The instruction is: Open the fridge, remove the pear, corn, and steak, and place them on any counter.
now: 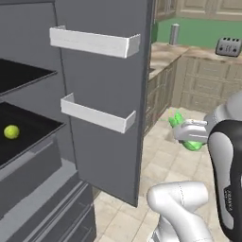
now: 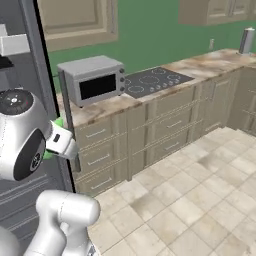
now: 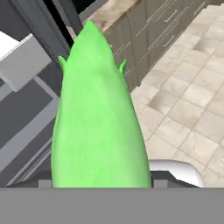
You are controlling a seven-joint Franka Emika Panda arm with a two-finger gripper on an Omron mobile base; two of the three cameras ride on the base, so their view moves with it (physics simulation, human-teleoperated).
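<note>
Holding the corn [image 3: 98,118], the fingers [image 1: 182,133] hang beside the fridge [image 1: 108,85]; no writing legible.

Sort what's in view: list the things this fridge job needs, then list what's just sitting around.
Job:
- fridge, door open
- pear, on a dark shelf inside
- corn, held in the tool
- counter, where items go

Just there:
- microwave
- stovetop
- toaster
- grey canister
</note>
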